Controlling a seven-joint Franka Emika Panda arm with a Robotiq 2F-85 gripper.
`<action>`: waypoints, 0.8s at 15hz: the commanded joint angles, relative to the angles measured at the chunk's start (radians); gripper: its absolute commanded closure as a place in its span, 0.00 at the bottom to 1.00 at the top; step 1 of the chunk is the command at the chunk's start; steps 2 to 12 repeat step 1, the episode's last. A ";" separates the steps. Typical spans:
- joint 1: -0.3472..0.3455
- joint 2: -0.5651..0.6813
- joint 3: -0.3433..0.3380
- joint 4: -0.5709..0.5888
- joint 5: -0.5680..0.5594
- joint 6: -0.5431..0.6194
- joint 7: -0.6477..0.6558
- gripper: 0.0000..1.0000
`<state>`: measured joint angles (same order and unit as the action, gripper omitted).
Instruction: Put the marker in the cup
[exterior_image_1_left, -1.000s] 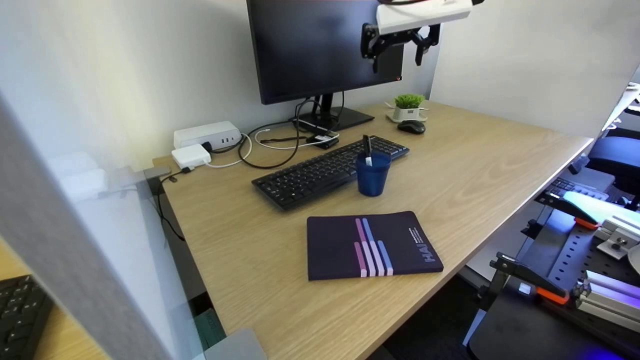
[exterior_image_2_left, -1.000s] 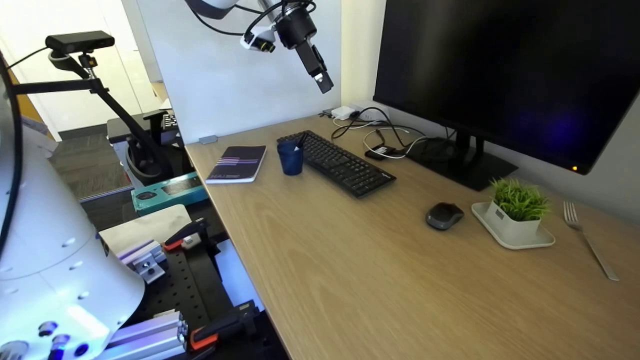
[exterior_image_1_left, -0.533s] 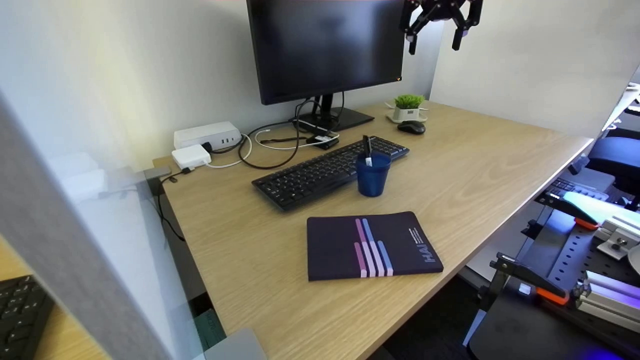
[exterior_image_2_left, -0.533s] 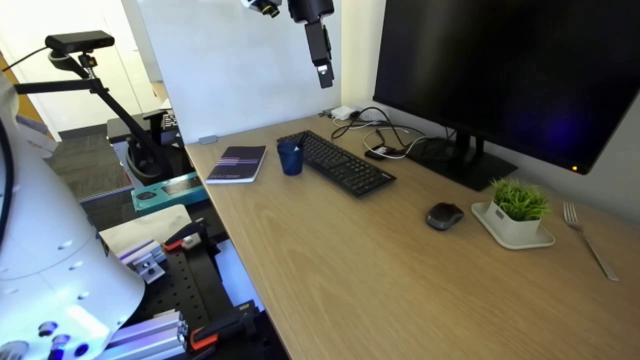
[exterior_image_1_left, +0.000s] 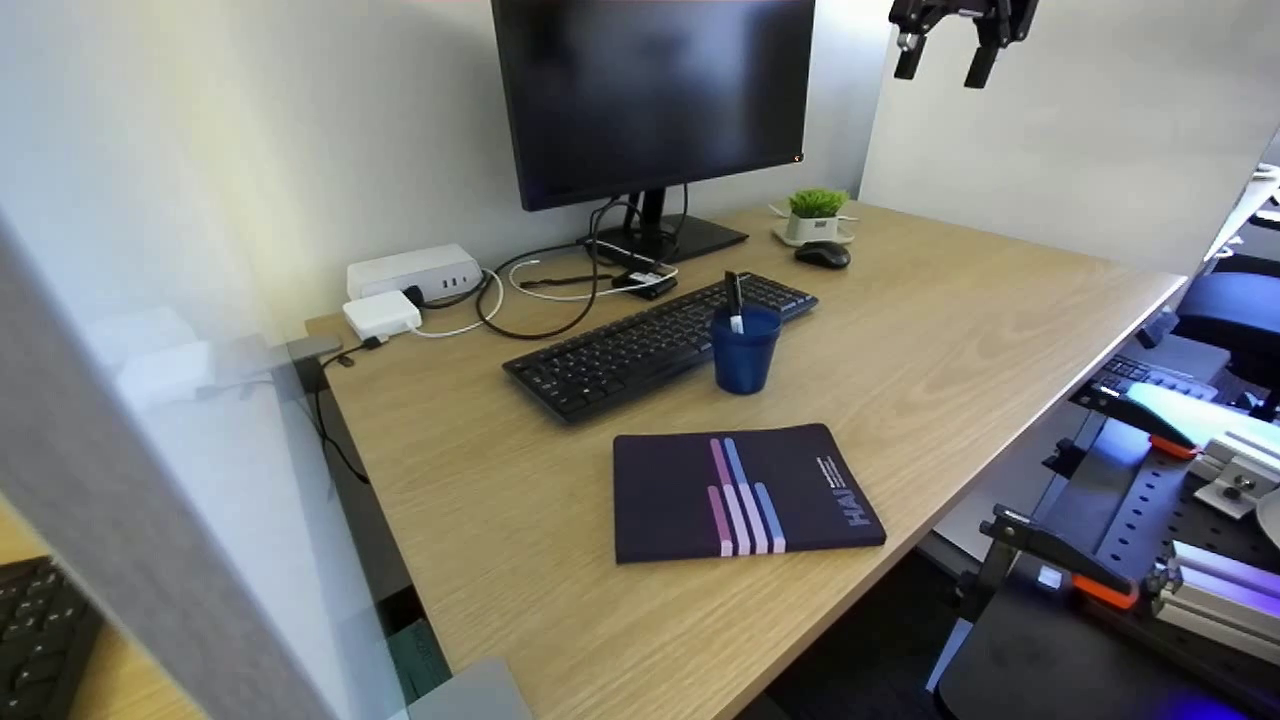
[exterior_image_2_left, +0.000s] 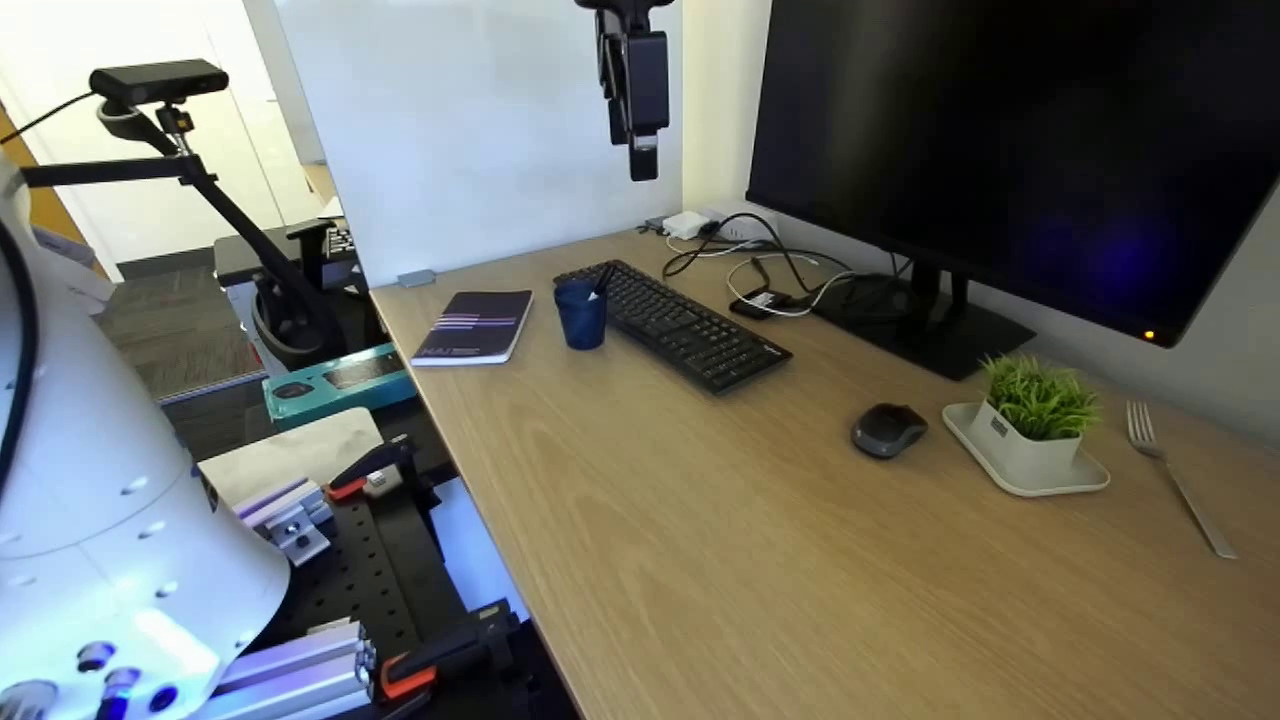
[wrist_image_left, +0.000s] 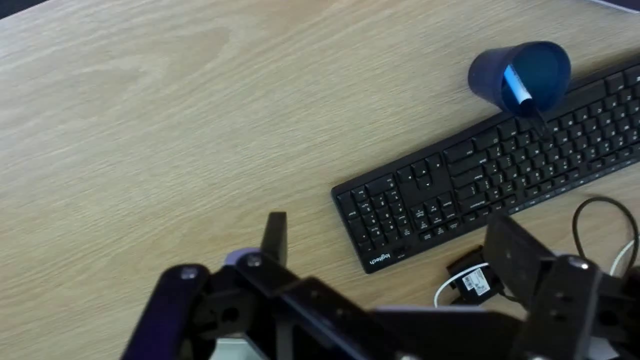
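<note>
The dark blue cup (exterior_image_1_left: 745, 362) stands upright on the desk beside the keyboard; it also shows in an exterior view (exterior_image_2_left: 580, 322) and in the wrist view (wrist_image_left: 487, 77). The marker (exterior_image_1_left: 734, 294) stands tilted inside the cup, its dark end sticking out over the rim; its white part shows through the wrist view (wrist_image_left: 518, 86). My gripper (exterior_image_1_left: 941, 74) is high above the desk, apart from the cup, and also shows in an exterior view (exterior_image_2_left: 642, 160). In the wrist view its fingers (wrist_image_left: 387, 225) are wide apart with nothing between them.
A black keyboard (exterior_image_1_left: 640, 350) lies behind the cup, and a dark notebook (exterior_image_1_left: 740, 490) lies near it. A monitor (exterior_image_1_left: 660, 90) with cables stands at the back. A mouse (exterior_image_2_left: 888, 431), a potted plant (exterior_image_2_left: 1040, 410) and a fork (exterior_image_2_left: 1180, 490) lie farther along.
In an exterior view my gripper has moved right and up. It has also turned from slanted to pointing nearly straight down, staying open. The cup and the marker have not moved.
</note>
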<state>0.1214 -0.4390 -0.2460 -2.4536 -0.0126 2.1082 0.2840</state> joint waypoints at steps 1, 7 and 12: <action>-0.081 0.004 0.076 -0.002 0.044 -0.002 -0.039 0.00; -0.081 0.004 0.076 -0.002 0.044 -0.002 -0.039 0.00; -0.081 0.004 0.076 -0.002 0.044 -0.002 -0.039 0.00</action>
